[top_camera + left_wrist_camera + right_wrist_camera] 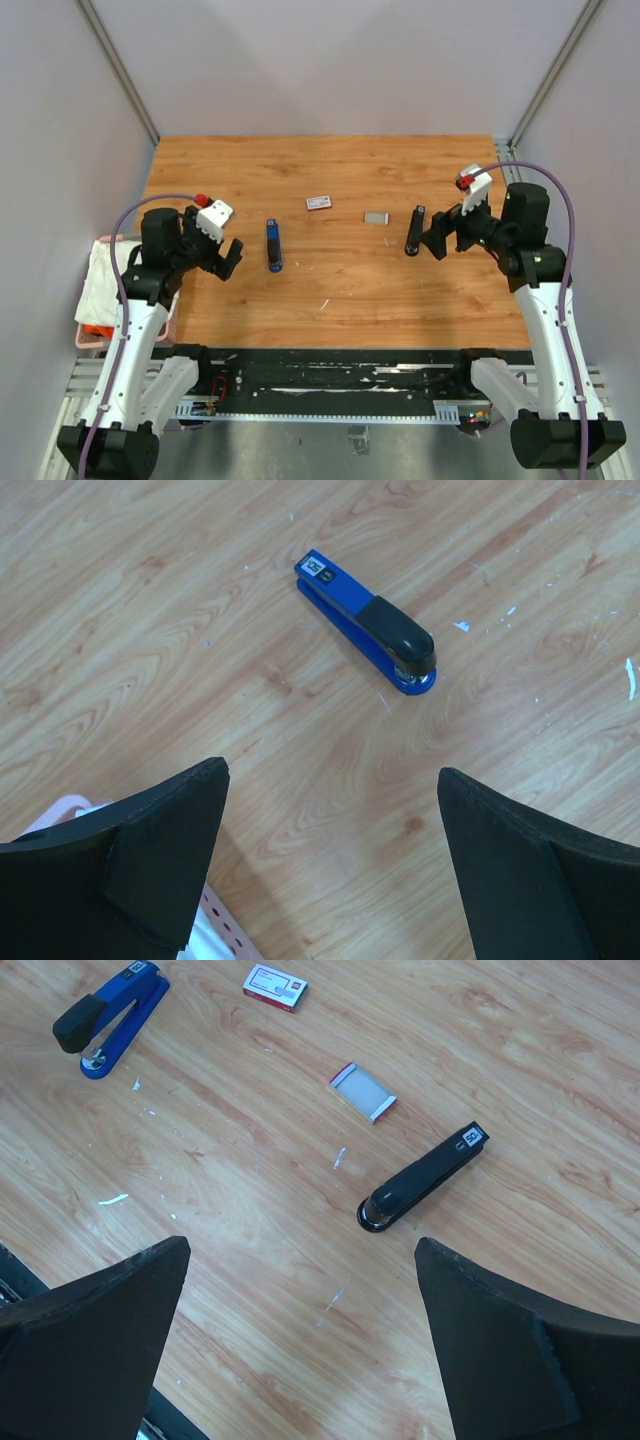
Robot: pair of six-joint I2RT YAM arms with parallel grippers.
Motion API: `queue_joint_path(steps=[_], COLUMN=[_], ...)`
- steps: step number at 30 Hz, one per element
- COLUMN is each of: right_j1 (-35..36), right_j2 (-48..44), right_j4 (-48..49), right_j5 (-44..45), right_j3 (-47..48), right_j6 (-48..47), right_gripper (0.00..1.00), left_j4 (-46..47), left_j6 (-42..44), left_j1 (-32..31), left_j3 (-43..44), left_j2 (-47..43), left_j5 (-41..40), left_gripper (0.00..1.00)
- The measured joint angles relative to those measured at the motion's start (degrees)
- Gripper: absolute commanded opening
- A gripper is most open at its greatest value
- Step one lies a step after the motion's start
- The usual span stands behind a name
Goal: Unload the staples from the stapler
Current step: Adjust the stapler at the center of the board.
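Our left fingers [150, 860] and right fingers [510, 1340] both stand wide apart, empty, above the bench [350, 290]. The blue stapler [365, 620] lies closed ahead of the left pair, the black stapler [423, 1178] ahead of the right.

Both arms fold at the elbow over the near corners of the bench [350, 300].
- left arm [135, 330]: wrist above the bench's left edge. The left end effector [228, 260] has its jaws spread wide and empty, tilted down toward the bench centre.
- right arm [545, 300]: wrist above the right edge. The right end effector [436, 238] is also wide apart and empty.
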Motion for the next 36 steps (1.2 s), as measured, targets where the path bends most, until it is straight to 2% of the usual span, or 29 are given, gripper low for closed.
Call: queue_joint_path(steps=[11,15,27,36], right_j1=[0.02,0.02,0.02,0.02], right_j2=[1.25,1.25,0.92,0.85], right_j4=[-1.97,-1.97,-1.97,-1.95], right_j5=[0.02,0.04,0.04,0.04], right_j3=[-0.02,-0.02,-0.42,-0.55], right_j6=[-0.74,-0.79,-0.79,-0.76], right_gripper=[0.99,0.99,0.99,0.99], left_j4=[0.02,2.19,8.59,14.32], left_j6=[3.52,4.02,4.04,4.04], left_j1=[0.00,0.00,-0.02,-1.16], left_j3=[-0.17,-1.55,-2.73,-6.21], left_j2=[1.86,2.91,13.25,16.41], left_j5=[-2.43,-2.45,-1.81,-2.97], left_gripper=[0.98,0.98,0.98,0.98])
